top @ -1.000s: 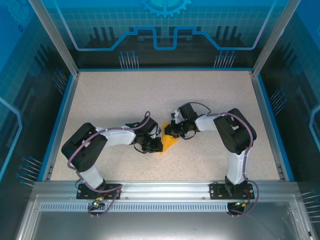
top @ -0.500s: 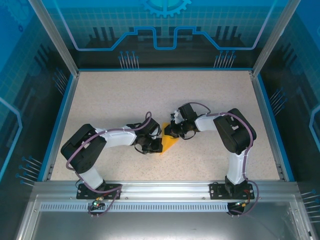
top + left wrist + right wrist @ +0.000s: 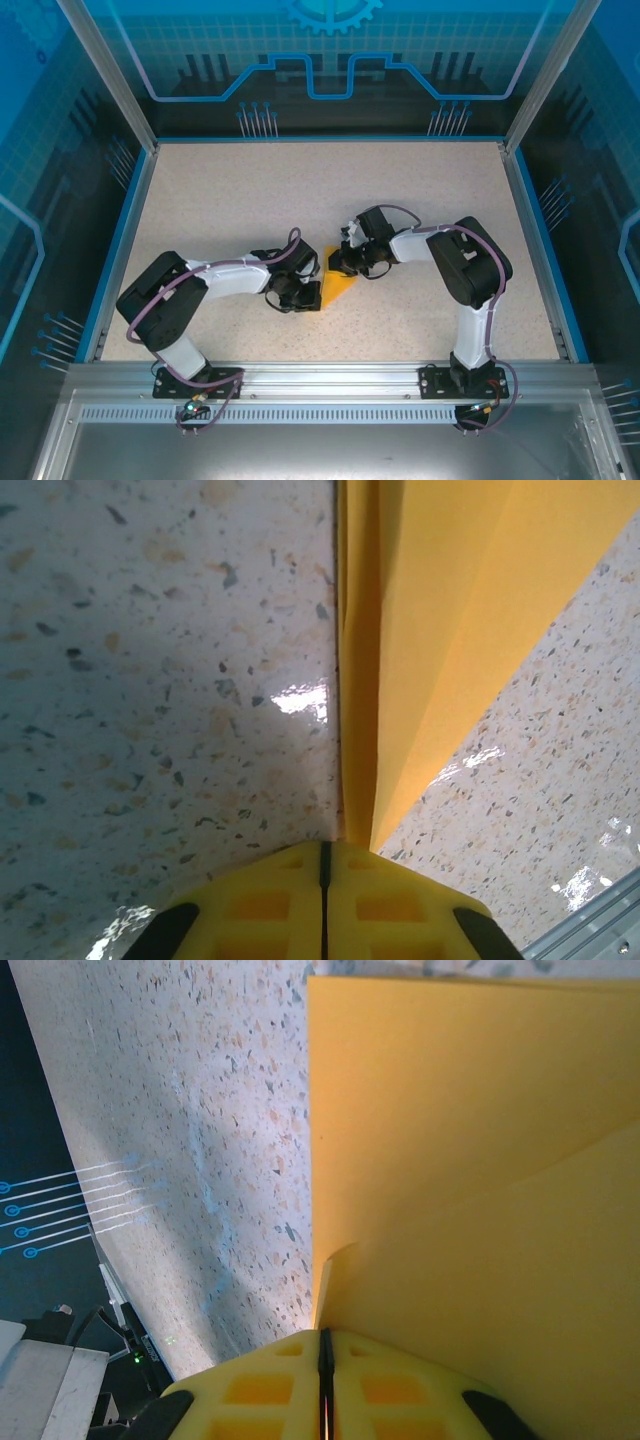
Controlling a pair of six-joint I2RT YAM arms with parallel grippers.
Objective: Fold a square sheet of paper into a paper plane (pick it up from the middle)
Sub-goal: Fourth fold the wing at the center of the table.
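You're mid-fold: your left gripper [image 3: 323, 850] and right gripper [image 3: 322, 1338] each pinch the folded paper sheet [image 3: 341, 287] tight, just below centre of the overhead frame. Next, I judge, you need to draw the crease flat without tearing.

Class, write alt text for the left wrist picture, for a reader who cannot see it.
The left gripper, its yellow fingers shut, sits at bottom centre, where folded orange-yellow paper narrows to meet it. The paper widens toward the top right over a speckled tabletop.
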